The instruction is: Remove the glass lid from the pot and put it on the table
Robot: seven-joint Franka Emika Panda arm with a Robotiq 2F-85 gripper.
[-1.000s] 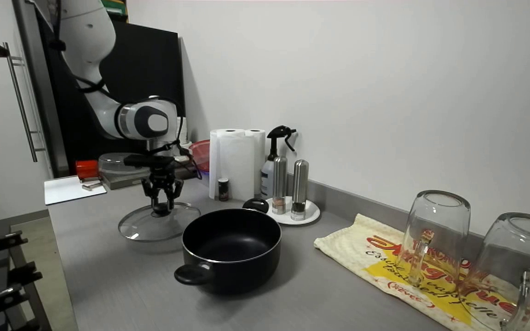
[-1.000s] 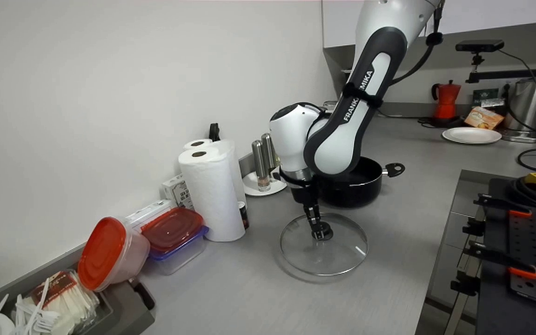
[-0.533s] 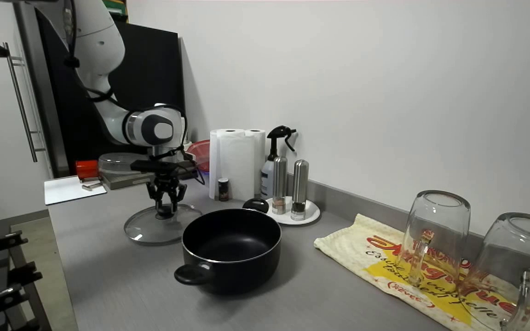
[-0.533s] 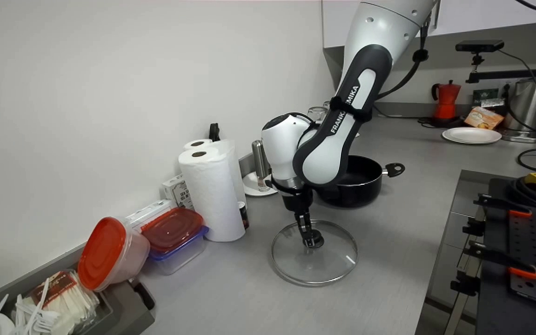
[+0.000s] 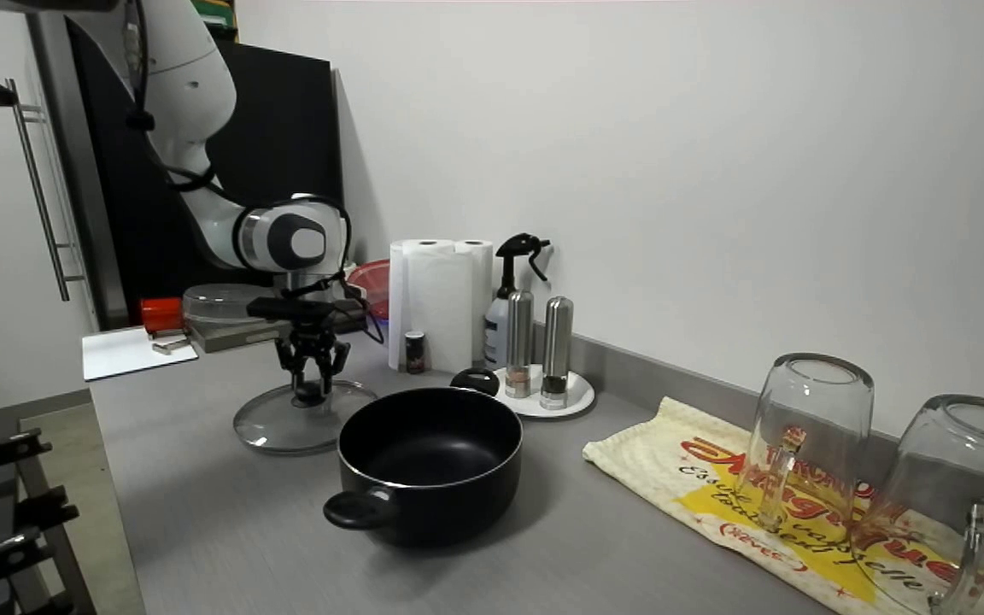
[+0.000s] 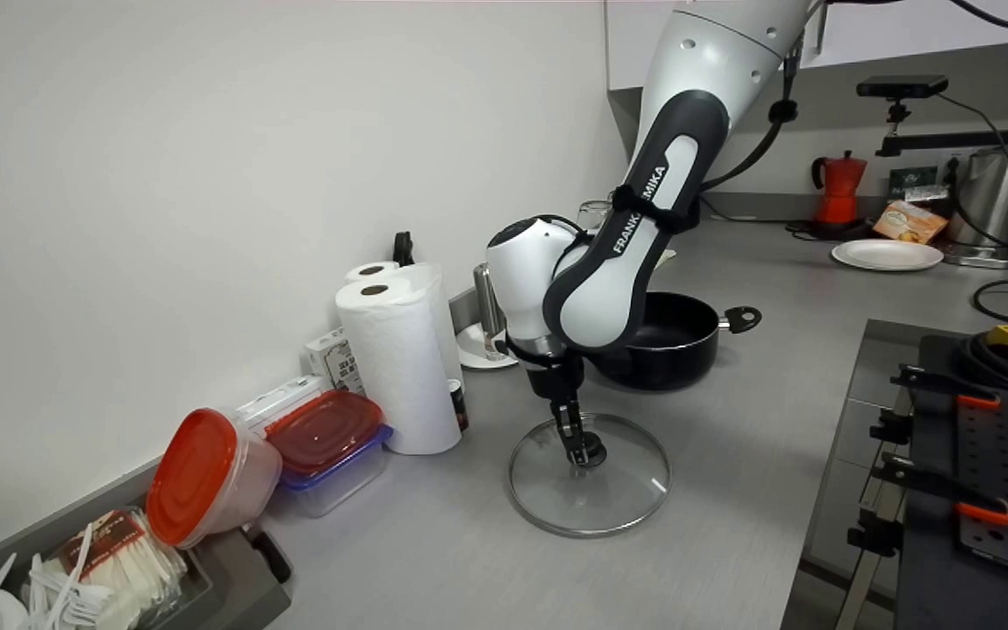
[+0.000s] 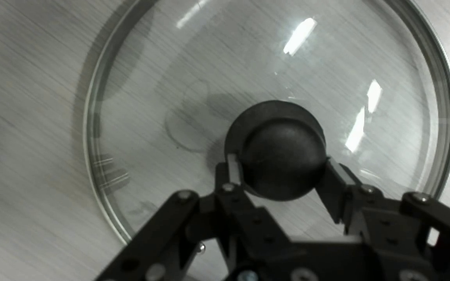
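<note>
The glass lid (image 5: 270, 427) is level at the table (image 5: 227, 530), beside the pot, in both exterior views (image 6: 613, 500). Its rim looks to be on the surface, though a very small gap cannot be ruled out. My gripper (image 5: 310, 389) points down over the lid's centre and is shut on the black knob (image 7: 283, 152). In the wrist view the fingers (image 7: 234, 171) press the knob from both sides. The black pot (image 5: 458, 508) stands uncovered next to the lid; in an exterior view the arm hides part of it (image 6: 675, 363).
A white plate with two steel mills (image 5: 556, 350) and paper towel rolls (image 5: 436, 307) stand along the wall. Upturned glasses (image 5: 808, 444) stand on a patterned cloth (image 5: 671, 436). Plastic containers (image 6: 329, 437) and a grey tray (image 6: 241, 586) lie along the wall side.
My gripper has lowered the lid and moved it slightly away from the pot's far side, down to the table. In the last half second it has shifted only a little. The pot has not moved.
</note>
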